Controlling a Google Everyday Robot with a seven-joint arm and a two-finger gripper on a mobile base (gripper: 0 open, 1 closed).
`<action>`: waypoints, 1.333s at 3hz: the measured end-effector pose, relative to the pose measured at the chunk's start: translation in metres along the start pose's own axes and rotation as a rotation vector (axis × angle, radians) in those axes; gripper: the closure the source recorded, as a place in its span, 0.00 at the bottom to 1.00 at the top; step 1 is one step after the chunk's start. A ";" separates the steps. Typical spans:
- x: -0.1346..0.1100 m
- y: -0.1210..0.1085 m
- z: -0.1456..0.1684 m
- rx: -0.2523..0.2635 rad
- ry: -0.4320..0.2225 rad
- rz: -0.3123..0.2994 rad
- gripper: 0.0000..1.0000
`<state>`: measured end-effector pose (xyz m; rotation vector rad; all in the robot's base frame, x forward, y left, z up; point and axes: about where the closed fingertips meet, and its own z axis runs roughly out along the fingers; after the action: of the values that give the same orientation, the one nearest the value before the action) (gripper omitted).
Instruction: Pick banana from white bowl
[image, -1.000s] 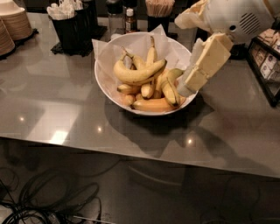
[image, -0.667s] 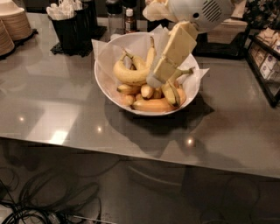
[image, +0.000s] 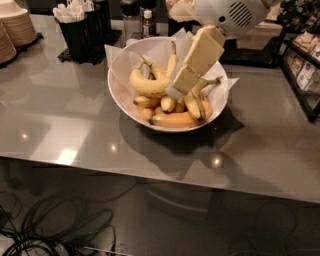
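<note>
The white bowl (image: 119, 98), lined with white paper, stands mid-counter and holds several bananas. The banana (image: 146, 85), big, curved and pale yellow, lies at the bowl's back left with its dark stem end up. Shorter orange-yellow bananas (image: 174, 120) lie along the front. A green-stemmed banana (image: 196, 102) lies at the right. My gripper (image: 178, 89), cream-coloured, reaches down from the white arm at the upper right. Its tip is above the bowl, just right of the big banana and above the short ones. It hides part of the pile.
A black caddy with napkins (image: 82, 31) and small bottles (image: 147, 22) stand behind the bowl. Stacked tan paper plates (image: 19, 27) are at the far left. A dark shelf with packets (image: 304, 72) stands at the right. Cables (image: 55, 230) lie on the floor below the counter's front edge.
The gripper has swung left from the bowl's right rim to over the bowl's middle, its tip still high above the bowl. The bananas have not moved.
</note>
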<state>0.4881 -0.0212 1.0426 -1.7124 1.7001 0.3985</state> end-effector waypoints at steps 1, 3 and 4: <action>0.000 -0.023 0.014 0.042 -0.010 0.021 0.00; 0.011 -0.044 0.079 -0.011 -0.024 0.069 0.00; 0.026 -0.043 0.106 -0.032 0.002 0.101 0.00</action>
<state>0.5581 0.0242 0.9605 -1.6548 1.7956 0.4728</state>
